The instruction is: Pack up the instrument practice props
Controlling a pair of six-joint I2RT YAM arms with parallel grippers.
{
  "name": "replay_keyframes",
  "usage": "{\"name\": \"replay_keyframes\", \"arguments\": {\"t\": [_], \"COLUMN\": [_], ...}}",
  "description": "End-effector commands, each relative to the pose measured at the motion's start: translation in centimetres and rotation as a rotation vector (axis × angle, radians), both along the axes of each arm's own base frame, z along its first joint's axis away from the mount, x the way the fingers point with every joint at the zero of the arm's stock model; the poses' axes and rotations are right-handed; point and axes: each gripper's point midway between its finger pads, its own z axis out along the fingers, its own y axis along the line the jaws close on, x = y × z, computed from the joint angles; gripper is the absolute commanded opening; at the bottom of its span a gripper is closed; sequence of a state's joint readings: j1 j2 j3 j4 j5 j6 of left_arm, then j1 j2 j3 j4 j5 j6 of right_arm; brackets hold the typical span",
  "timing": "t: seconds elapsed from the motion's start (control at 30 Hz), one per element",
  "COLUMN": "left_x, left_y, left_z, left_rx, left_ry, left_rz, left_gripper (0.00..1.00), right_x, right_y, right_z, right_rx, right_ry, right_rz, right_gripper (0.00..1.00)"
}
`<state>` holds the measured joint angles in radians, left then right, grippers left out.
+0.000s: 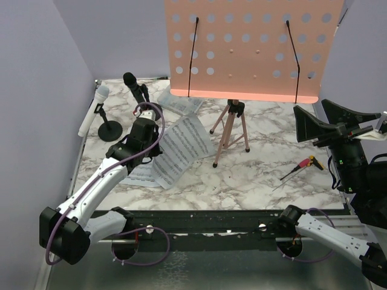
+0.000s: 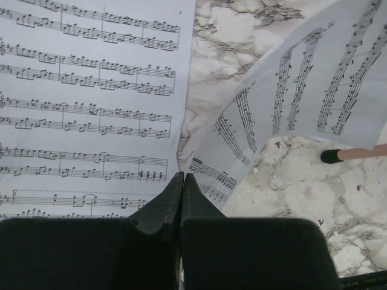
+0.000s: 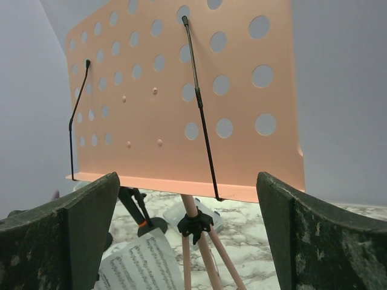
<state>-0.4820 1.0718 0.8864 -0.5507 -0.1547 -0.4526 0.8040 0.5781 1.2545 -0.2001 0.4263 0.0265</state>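
Tabletop: white-and-grey marble-look surface with lilac walls around it. Nothing looks packed away yet, I reckon.
Left gripper: black two-finger left gripper, left of centre in the overhead view, slanting down above the table at the lifted sheet's edge with its fingers pressed tight together. Can't tell if a sheet is nipped between them.
Sheet music: white printed sheet-music pages, centre-left. One lies flat and one curls up off the table, which is probably why the fingers sit at that edge.
Right gripper: black right gripper, right edge, raised with fingers spread wide and holding nothing. It faces the board, so my guess is it's lined up for that.
Legs: thin pink tripod legs, centre, splayed, keeping the board upright.
Mics: black microphone and white microphone, upper left. The white one leans in a black round-based holder.
Board: pink perforated music-sheet board, top of frame, with two black wire page clips down its face and no pages on it.
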Motion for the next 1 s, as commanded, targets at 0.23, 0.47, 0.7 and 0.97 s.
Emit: {"name": "replay_keyframes", "arguments": {"t": [0.23,0.47,0.7,0.97], "left_x": [0.8,1.1,1.5,1.6], "left_y": [5.2,8.0,9.2,10.8], "left_z": [-1.5,-2.2,-1.6,-1.1], "left_rx": [0.110,0.168,0.266,0.427], "left_ry": [0.052,0.054,0.066,0.148], "left_rz": [0.224,0.276,0.224,0.169], "left_gripper": [0.00,0.00,0.00,0.00], "right_x": [1.0,0.9,0.8,0.7], "right_y": [-0.1,-0.4,-0.7,-1.0], "right_z": [0.0,0.2,0.3,0.5], "right_rx": [-0.061,-0.073,-0.081,-0.088], "right_ry": [-0.018,-0.048,-0.062,-0.068], "right_rz": [-0.065,-0.081,-0.091,-0.099], "right_gripper": [1.00,1.00,1.00,1.00]}}
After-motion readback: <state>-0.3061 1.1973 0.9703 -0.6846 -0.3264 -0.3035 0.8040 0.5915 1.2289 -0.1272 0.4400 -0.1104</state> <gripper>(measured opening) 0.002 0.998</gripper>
